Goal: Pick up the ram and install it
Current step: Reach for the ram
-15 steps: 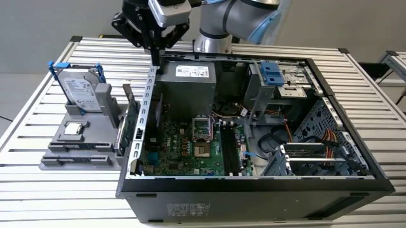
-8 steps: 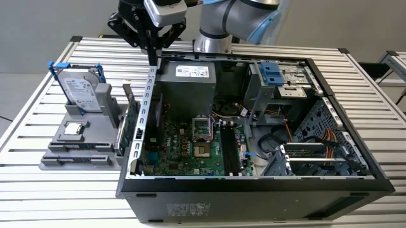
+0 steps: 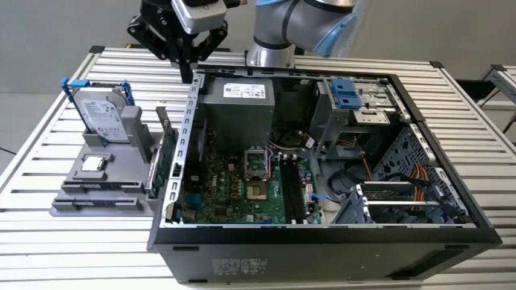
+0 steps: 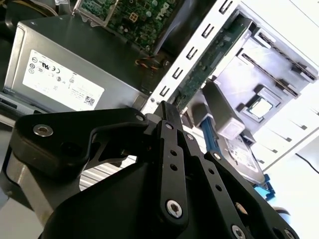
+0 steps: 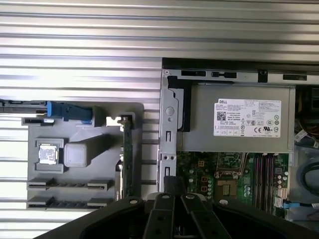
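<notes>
The ram (image 3: pixel 168 163) stands on its long edge in two slots at the near end of the grey holder (image 3: pixel 96 202), away from the hard drive; in both wrist views it shows as thin dark strips (image 5: pixel 127 159) (image 4: pixel 207 67). We judge it light and stiff but fragile: a thin board with chips on its faces and contacts along the lower edge, so it should not be bent, twisted or squeezed hard. The best hold looks to be across the two flat faces near the middle of the free upper edge, which keeps it balanced and upright. The same holder carries the CPU (image 3: pixel 95 162) and, at its far end, the hard drive (image 3: pixel 103 115), and sits on the slatted counter (image 3: pixel 72 254). Inside the case, the long memory slots (image 3: pixel 292 193) lie on the motherboard, in front of the power supply (image 3: pixel 238 112). The gripper (image 3: pixel 192 71) hangs above the case's far corner on the exterior view's left, well apart from the ram; its fingers look pressed together and hold nothing.
</notes>
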Controlling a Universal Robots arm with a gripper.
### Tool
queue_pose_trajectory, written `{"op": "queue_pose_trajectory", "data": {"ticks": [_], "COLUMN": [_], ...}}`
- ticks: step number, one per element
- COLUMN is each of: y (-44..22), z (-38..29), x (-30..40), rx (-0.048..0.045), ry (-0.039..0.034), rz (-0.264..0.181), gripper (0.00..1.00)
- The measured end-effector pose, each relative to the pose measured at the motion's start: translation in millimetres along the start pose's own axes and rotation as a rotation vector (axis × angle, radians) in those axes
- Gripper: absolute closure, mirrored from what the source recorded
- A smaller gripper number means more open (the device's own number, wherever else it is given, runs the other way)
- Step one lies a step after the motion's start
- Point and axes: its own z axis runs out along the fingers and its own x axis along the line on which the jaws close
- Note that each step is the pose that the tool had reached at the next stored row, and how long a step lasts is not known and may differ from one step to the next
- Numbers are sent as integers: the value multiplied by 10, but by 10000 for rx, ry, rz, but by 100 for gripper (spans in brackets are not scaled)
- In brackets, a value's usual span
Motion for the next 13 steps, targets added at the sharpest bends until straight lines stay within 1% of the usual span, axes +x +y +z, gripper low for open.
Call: {"op": "queue_pose_trajectory", "data": {"ticks": [8,13], "y": [1,1], "z": [-2,-3], "x": [123,175], "rx": [-1,-2], "ry": [5,6], "rz": [-84,-125], "gripper": [100,100]}}
